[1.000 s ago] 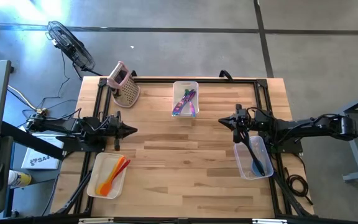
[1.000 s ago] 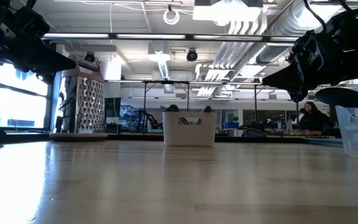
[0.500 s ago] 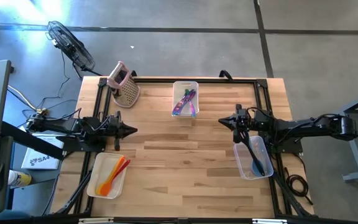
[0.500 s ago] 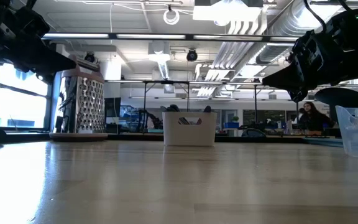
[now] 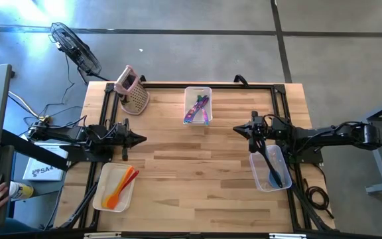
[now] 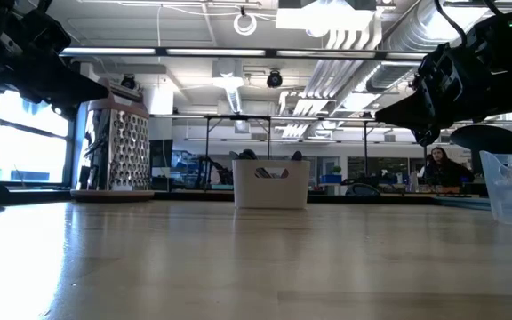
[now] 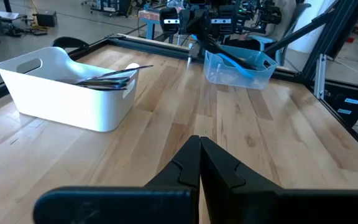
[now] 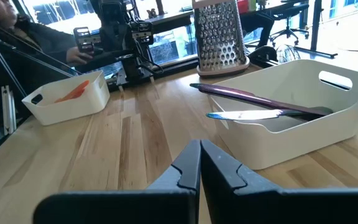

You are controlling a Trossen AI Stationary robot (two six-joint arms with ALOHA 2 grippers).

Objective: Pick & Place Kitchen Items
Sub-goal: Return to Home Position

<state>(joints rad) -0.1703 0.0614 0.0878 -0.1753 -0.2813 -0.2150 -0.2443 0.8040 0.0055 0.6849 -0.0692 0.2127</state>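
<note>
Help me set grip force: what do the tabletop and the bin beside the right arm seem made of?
Tabletop: wood, likely sealed butcher block; glued strips with grain, faint sheen. Bin: clear, glossy plastic, probably; see-through walls.

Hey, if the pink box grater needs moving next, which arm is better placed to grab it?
Probably left: the left gripper sits on the same side as the grater, fingers shut and empty; the right gripper is far across the table.

My left fingers [image 7: 178,177] black, bench [image 5: 197,159] pale striped wood, orange and yellow spatulas [image 5: 126,180] in a white bin [image 5: 107,174], purple and blue utensils [image 5: 197,109], pink grater [image 5: 132,91], blue utensil [image 5: 270,162] in a clear bin [image 5: 257,176].
</note>
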